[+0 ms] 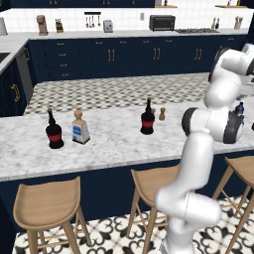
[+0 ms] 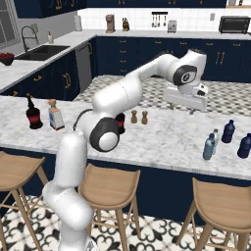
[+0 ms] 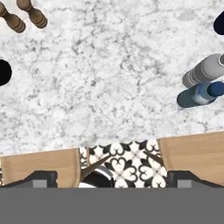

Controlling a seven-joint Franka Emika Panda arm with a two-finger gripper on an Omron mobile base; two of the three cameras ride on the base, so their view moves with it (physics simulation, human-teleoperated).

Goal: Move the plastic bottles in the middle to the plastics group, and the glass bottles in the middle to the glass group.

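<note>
**Gripper spread wide above the marble counter, holding nothing**

The gripper (image 2: 188, 109) hangs high over the marble counter (image 2: 166, 137), pointing down, its jaws standing fully apart with nothing between them. In the hand view the two dark fingertips (image 3: 41, 178) sit at the bottom edge, far apart.

To the hand's right in that view lie the two plastic bottles, side by side and nearly touching: the teal bottle (image 3: 199, 95) nearer the counter edge and the pale grey bottle (image 3: 205, 70) just beyond it. Past them, at the far right corner, a dark navy bottle (image 3: 219, 22) of the plastics group shows partly; the right base view shows two navy bottles (image 2: 228, 131) there.

To the hand's left stands the middle black red-banded bottle (image 1: 147, 119), with two brown shakers (image 3: 24, 16) beside it. Well further left stand the glass group: its twin black bottle (image 1: 54, 130) and the clear square bottle (image 1: 80, 128), close together.
</note>
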